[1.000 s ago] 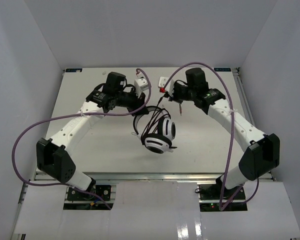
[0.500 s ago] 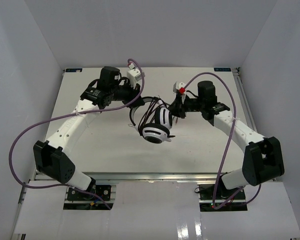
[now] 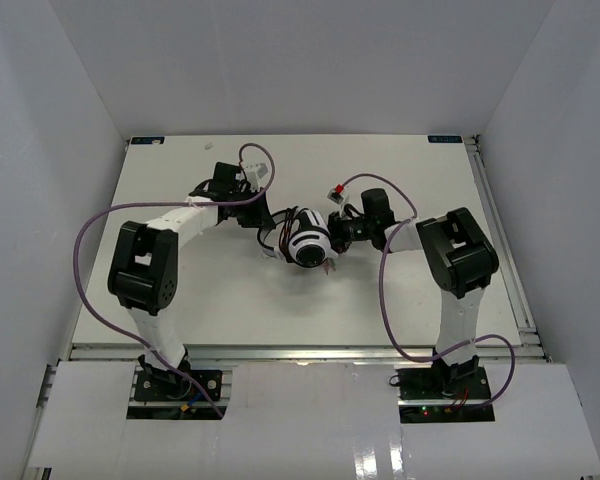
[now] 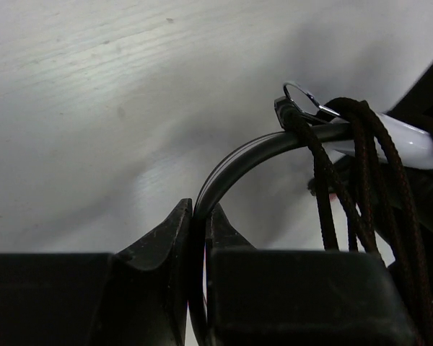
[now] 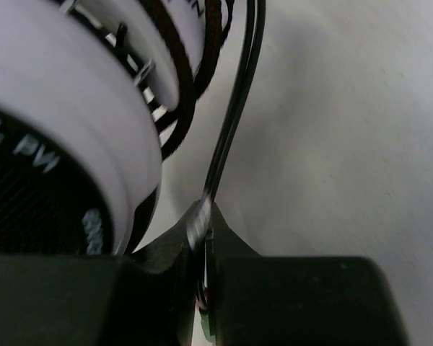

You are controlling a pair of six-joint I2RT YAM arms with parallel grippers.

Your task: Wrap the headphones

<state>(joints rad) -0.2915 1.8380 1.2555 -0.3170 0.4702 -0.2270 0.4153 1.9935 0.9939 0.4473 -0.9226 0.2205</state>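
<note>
The headphones (image 3: 306,241) sit at the middle of the table, white cups with black pads, and the thin black cable (image 4: 348,169) is wound in several turns round the headband. My left gripper (image 3: 267,219) is at their left, shut on the dark curved headband wire (image 4: 234,162), which passes between its jaws (image 4: 200,218). My right gripper (image 3: 340,233) is at their right, next to a white ear cup (image 5: 72,108). It is shut on the loose end of the cable (image 5: 234,108), which runs up from between its jaws (image 5: 203,225).
Thick purple robot cables (image 3: 90,240) loop beside each arm. Both arms are folded low, with their elbows (image 3: 458,250) raised out at the sides. White walls close in the table on the left, back and right.
Both arms have folded in and come down toward the table. The headphones moved slightly back and left with them. The right gripper drew in close to the ear cup. The left grip held.
</note>
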